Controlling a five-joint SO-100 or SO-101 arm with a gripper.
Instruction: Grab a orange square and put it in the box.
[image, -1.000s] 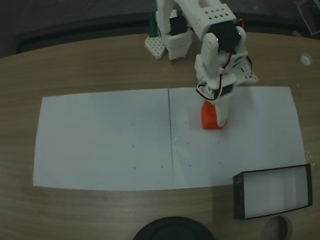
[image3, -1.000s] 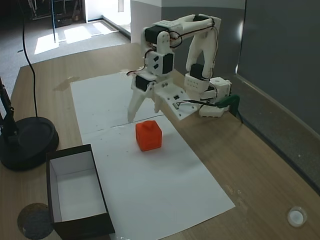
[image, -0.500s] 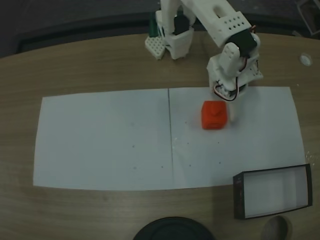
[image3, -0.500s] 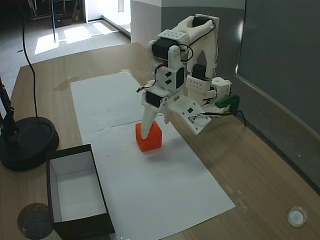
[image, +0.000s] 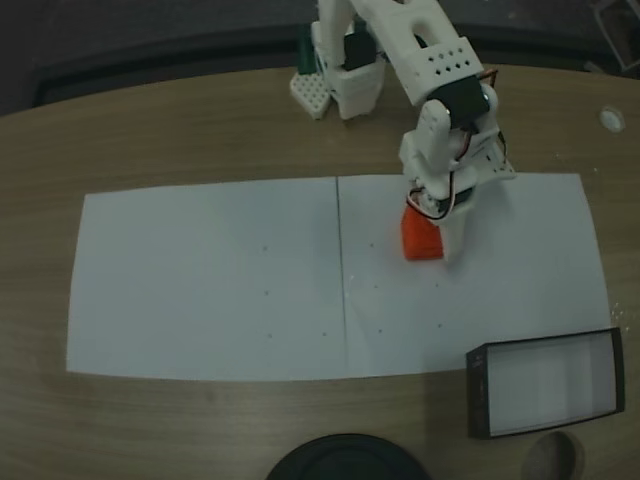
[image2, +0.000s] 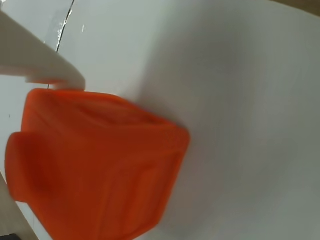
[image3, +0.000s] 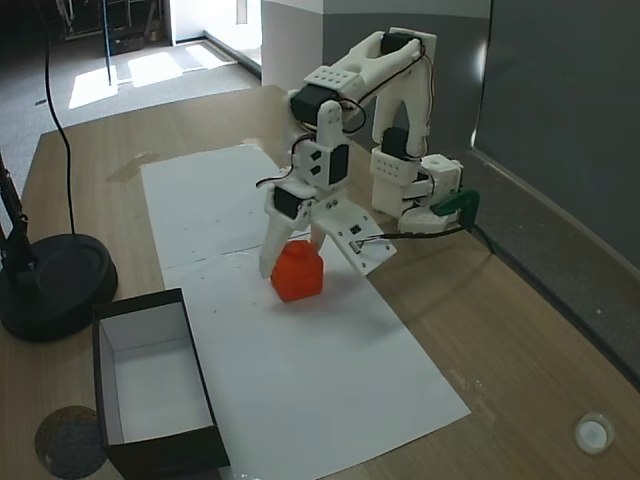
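Observation:
The orange square (image: 420, 240) lies on the white paper right of the centre seam in a fixed view. It is also seen in the other fixed view (image3: 298, 274). My gripper (image: 430, 240) is lowered over it and open, one finger on each side (image3: 296, 262). In the wrist view the orange square (image2: 95, 165) fills the lower left, and one white finger (image2: 40, 62) touches its upper edge. The box (image: 478, 392), black-walled with a white inside, stands at the paper's near right corner, well apart from the gripper. In the other fixed view the box (image3: 160, 455) is at the lower left.
A white paper sheet (image: 200, 280) covers the middle of the wooden table. A round black disc (image: 348, 458) sits at the near edge, seen as a lamp base (image3: 50, 285) in the other fixed view. The arm's base (image: 345, 80) is at the back. A small white cap (image: 610, 118) lies far right.
The gripper came down over the orange square and now straddles it. The square has not moved on the paper.

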